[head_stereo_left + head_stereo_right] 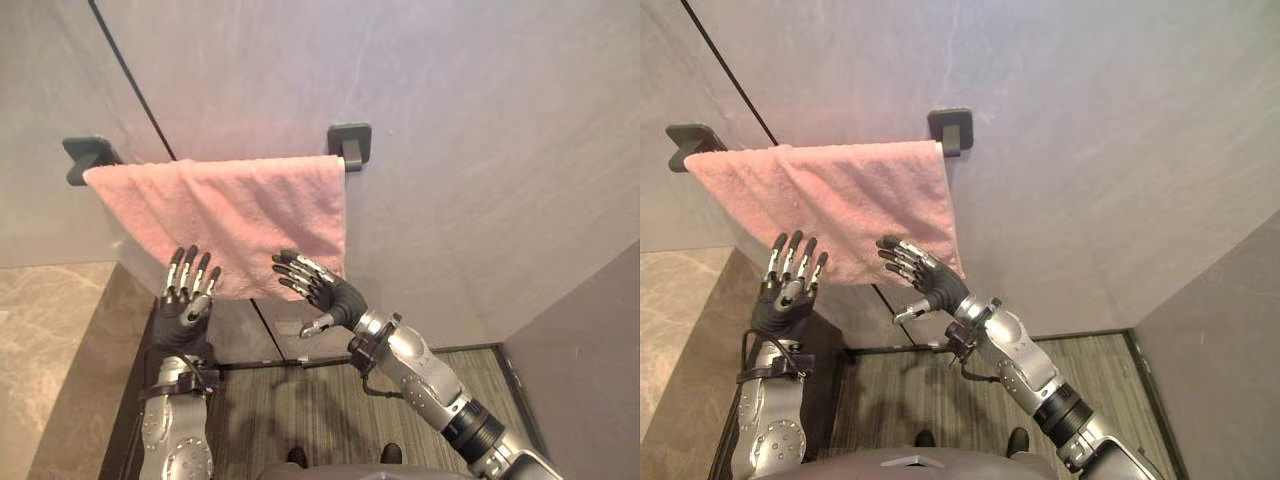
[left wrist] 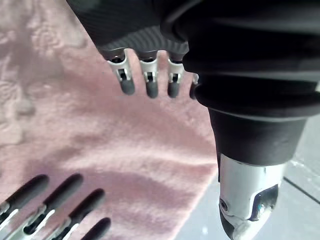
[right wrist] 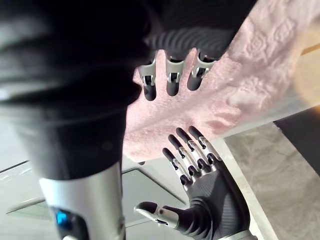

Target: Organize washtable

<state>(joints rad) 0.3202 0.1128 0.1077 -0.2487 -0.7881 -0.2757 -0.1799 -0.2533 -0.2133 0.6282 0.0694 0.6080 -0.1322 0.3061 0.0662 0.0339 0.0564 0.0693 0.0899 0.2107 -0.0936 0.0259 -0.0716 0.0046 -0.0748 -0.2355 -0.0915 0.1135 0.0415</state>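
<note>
Pale grey wall panels (image 1: 480,150) fill most of the head views, split by a thin dark seam (image 1: 130,75) running down from the upper left. A darker grey wall (image 1: 590,340) closes in at the lower right. At the lower left lies a beige, veined stone surface (image 1: 50,350), and a strip of striped floor (image 1: 300,410) shows along the bottom centre.

On the wall, left of centre, two dark brackets, one at the left (image 1: 88,155) and one at the right (image 1: 350,143), carry a rail. A pink towel (image 1: 240,210) is draped over it, spread flat between them, and its right edge hangs straight down below the right bracket.

Both hands are raised in front of the towel's lower part. The left hand (image 1: 183,305) sits under the lower left edge with its fingers straight and pointing up, holding nothing. Its dark tips overlap the hem, and whether they touch the cloth cannot be told. The right hand (image 1: 325,290) is at the towel's lower right corner, fingers extended and splayed toward the cloth and thumb held apart below, also gripping nothing. In the right wrist view the towel's embossed weave shows past the fingers (image 3: 172,75).
</note>
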